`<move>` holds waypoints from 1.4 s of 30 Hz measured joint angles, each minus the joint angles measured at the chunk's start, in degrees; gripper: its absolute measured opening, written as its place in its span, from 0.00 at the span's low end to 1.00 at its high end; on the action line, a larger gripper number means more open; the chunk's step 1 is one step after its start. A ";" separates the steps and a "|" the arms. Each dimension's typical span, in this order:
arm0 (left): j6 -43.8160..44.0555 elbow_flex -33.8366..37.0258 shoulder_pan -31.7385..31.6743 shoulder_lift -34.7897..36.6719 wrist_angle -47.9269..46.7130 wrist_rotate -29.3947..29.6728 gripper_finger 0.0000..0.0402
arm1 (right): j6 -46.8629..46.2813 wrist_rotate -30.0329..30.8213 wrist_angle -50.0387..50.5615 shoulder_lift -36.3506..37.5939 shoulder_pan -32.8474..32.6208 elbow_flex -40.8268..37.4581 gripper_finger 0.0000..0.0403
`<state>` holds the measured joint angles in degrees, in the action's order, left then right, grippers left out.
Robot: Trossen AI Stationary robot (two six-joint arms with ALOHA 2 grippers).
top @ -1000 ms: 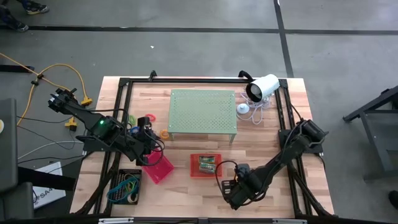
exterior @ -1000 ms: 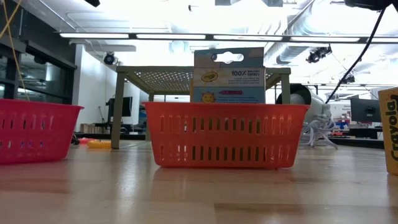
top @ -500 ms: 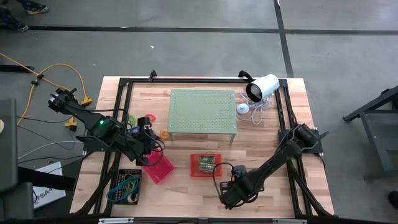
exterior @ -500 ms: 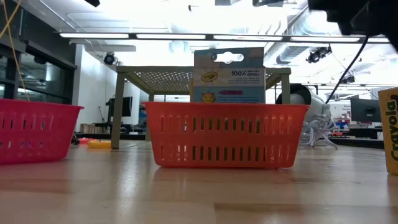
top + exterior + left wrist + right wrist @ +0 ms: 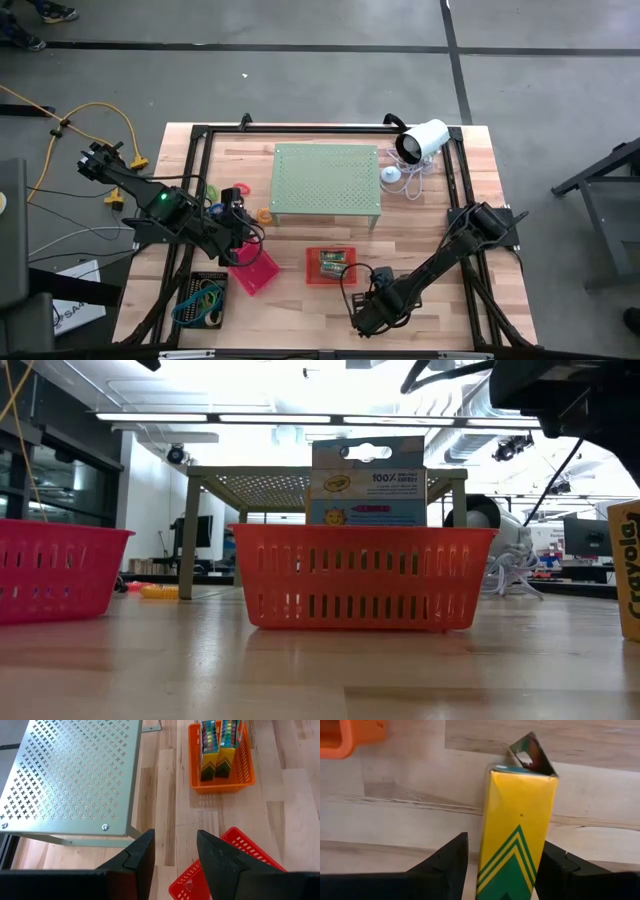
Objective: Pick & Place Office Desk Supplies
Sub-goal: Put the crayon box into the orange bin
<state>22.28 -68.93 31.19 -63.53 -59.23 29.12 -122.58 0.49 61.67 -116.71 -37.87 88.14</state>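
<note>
A yellow pack (image 5: pixel 517 830) with green chevrons and a hang tab lies between the open fingers of my right gripper (image 5: pixel 504 842), near the table's near edge (image 5: pixel 362 315). Its yellow side (image 5: pixel 626 570) rests on the table at the right edge of the low view. Two similar packs (image 5: pixel 332 263) stand in the orange tray (image 5: pixel 197 760). Coloured rubber bands (image 5: pixel 203 297) lie in the black tray. A pink ring (image 5: pixel 241 190) and an orange ring (image 5: pixel 264 214) lie on the table. My left gripper (image 5: pixel 175 852) hangs open and empty above the pink tray (image 5: pixel 256 272). My right gripper has the yellow pack between its open fingers at the chevron end (image 5: pixel 507 865), the fingers lying along its length. A gap shows beside one finger (image 5: pixel 451 862). Whether the other finger (image 5: pixel 555 867) touches the pack's side I cannot tell.
The pale green perforated stand (image 5: pixel 326 180) fills the table's far middle, with a white camera (image 5: pixel 422 140) and its cable to its right. Bare wood (image 5: pixel 420 235) shows between the orange tray and the right frame rail.
My right gripper has come down a little, and its arm has come down into the top right of the low view. The left arm and the trays have kept still.
</note>
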 joint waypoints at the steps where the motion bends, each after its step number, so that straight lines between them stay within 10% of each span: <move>1: -0.02 0.01 0.00 0.00 0.00 0.00 0.34 | 0.00 0.00 0.04 0.00 0.00 0.00 0.44; 17: -0.02 0.01 0.00 0.00 0.01 0.00 0.34 | -0.26 0.00 1.78 0.02 0.00 0.02 0.24; 42: -0.02 0.01 0.00 0.00 0.01 0.00 0.34 | 3.45 2.39 2.90 0.21 -0.39 0.01 0.25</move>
<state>22.27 -68.92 31.19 -63.53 -59.22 29.12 -119.14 2.88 64.57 -116.49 -38.26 88.15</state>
